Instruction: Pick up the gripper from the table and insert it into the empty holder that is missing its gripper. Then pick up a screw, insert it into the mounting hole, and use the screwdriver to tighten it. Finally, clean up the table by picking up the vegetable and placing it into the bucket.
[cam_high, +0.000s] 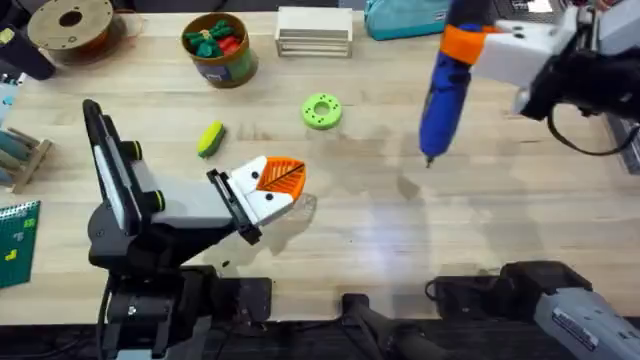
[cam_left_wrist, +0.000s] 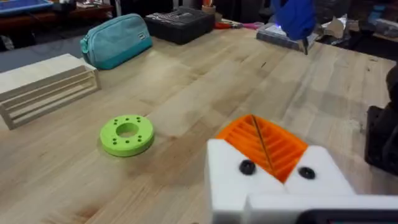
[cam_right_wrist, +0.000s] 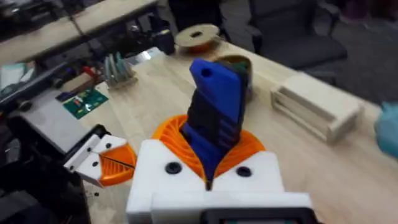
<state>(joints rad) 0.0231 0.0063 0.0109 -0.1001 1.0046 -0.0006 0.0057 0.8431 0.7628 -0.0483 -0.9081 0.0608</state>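
My right gripper (cam_high: 464, 42) is shut on the blue screwdriver (cam_high: 440, 95), which hangs tip down above the table's right middle. It stands upright between the orange pads (cam_right_wrist: 168, 134) as screwdriver (cam_right_wrist: 217, 106). The screwdriver (cam_left_wrist: 293, 17) also shows far off in the left wrist view. My left gripper (cam_high: 285, 178) sits low over the table centre, its orange pads (cam_left_wrist: 280, 149) pressed together on nothing. The yellow vegetable (cam_high: 209, 138) lies left of it. The olive bucket (cam_high: 220, 50) stands at the back. The loose gripper, an empty holder and a loose screw are out of view.
A flat green disc (cam_high: 322, 111) lies between vegetable and screwdriver. A wooden rack (cam_high: 314, 32) and a teal pouch (cam_high: 405, 18) line the back edge, a filament spool (cam_high: 70, 25) the back left. The bucket holds red and green toy pieces.
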